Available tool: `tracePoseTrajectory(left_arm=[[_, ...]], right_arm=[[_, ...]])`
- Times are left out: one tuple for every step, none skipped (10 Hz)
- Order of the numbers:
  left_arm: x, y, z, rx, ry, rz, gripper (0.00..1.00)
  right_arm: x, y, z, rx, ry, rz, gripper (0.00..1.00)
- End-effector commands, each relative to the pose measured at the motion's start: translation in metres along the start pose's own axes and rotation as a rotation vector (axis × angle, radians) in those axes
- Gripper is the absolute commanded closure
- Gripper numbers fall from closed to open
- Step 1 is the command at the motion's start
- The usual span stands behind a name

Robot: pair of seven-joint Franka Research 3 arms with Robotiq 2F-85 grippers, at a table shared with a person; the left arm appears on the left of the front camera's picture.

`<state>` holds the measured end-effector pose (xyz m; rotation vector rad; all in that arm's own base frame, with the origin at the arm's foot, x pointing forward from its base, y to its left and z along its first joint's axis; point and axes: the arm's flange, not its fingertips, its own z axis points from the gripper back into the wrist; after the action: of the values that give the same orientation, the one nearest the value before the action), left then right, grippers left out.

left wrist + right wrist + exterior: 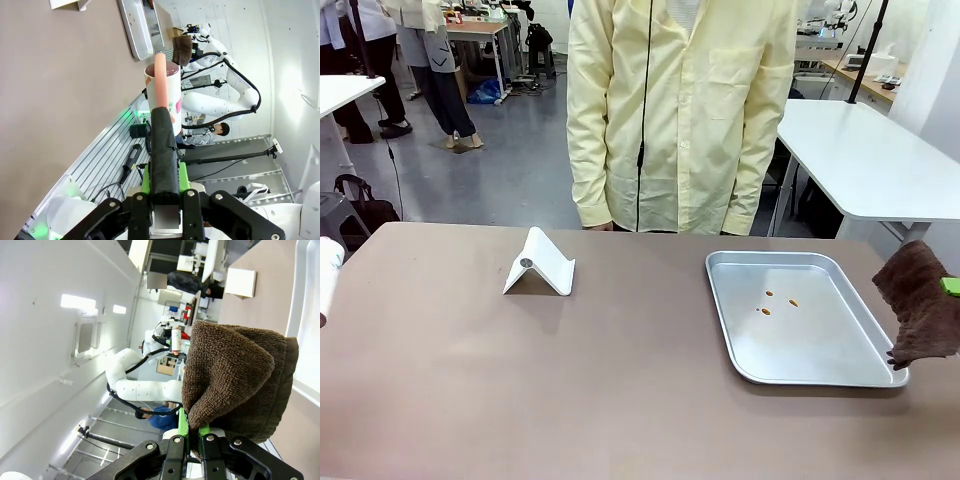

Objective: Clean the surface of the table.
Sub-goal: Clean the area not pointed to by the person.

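Observation:
The greyish-brown table (570,400) stretches across the front view. At its right edge my right gripper (950,286) hangs a brown cloth (922,305) over the near right corner of a silver tray (820,370). In the right wrist view this gripper (192,432) is shut on the cloth (232,375). My left gripper (164,172) is shut on a black-wrapped handle (164,145) with a pink end, running along a lint roller's white patterned roll (172,92). That roller is lifted off the table (60,85). Its white roll shows at the picture's left edge.
A few small orange crumbs (767,303) lie in the tray. A white folded stand (538,265) sits left of centre. A person in a pale yellow shirt (680,110) stands at the far edge. White-topped tables (870,160) stand behind.

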<state>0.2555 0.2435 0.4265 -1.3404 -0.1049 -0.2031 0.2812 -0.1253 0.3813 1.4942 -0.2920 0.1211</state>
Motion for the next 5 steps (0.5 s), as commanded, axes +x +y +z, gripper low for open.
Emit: tracePoseTrajectory(left_arm=[[0.001,-0.005,-0.001,-0.001,-0.007,-0.007,0.78],[0.001,-0.005,-0.001,-0.001,-0.007,-0.007,0.78],[0.001,-0.005,-0.001,-0.001,-0.007,-0.007,0.78],[0.001,-0.005,-0.001,-0.001,-0.007,-0.007,0.78],[0.001,-0.005,-0.001,-0.001,-0.007,-0.007,0.78]], right_arm=[[-0.002,0.007,0.001,-0.151,0.028,-0.009,0.91],[0.014,0.007,-0.014,-0.172,0.101,0.002,0.91],[0.033,0.002,-0.028,-0.243,0.150,0.000,0.91],[0.055,-0.002,-0.038,-0.377,0.163,0.013,0.91],[0.078,-0.008,-0.049,-0.432,0.190,0.021,0.91]])
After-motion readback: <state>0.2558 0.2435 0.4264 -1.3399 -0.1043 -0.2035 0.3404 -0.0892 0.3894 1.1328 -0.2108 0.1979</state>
